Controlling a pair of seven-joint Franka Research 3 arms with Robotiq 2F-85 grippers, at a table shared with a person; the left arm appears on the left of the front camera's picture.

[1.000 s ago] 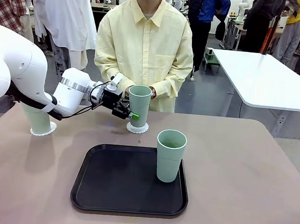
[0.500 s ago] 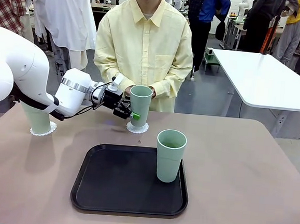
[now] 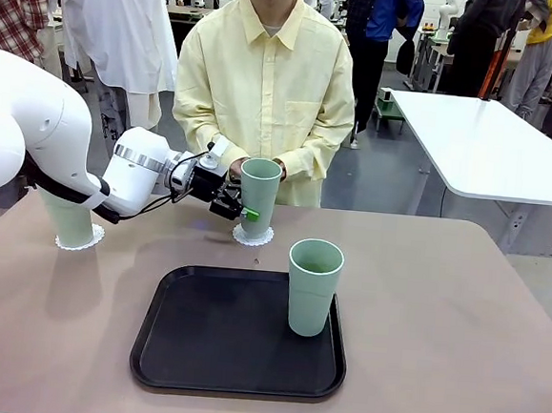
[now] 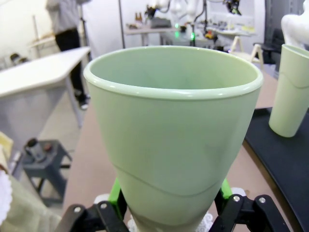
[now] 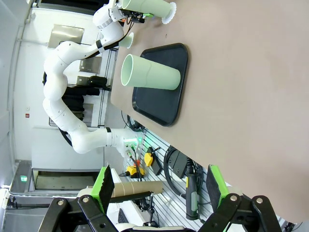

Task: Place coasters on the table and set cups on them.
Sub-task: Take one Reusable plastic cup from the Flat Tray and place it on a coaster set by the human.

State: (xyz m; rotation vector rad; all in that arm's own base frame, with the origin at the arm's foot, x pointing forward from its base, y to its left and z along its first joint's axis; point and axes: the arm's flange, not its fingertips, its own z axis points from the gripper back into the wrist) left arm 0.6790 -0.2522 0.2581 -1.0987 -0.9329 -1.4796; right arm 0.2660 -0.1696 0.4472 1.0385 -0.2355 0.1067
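Observation:
On the beige table [image 3: 440,306], a mint-green cup [image 3: 258,197] stands on a white lacy coaster [image 3: 253,234] at the far middle. My left gripper [image 3: 244,211] is shut on its lower part; in the left wrist view the green pads [image 4: 116,193] press both sides of this cup [image 4: 174,135]. A second cup [image 3: 67,219] stands on a coaster [image 3: 82,241] at the far left, partly behind my left arm. The third cup [image 3: 313,286] stands upright in the black tray [image 3: 237,333]. My right gripper [image 5: 159,188] is open, holding nothing, off the table's right side.
A person in a yellow shirt stands at the far edge with both hands [image 3: 281,169] just behind the held cup. A glossy white table [image 3: 491,147] stands at the back right. The right wrist view takes in the tray [image 5: 161,92] and its cup [image 5: 149,72].
The left gripper and its cup have crept very slightly to the right over the coaster. The other cups, the tray and the person stay where they were.

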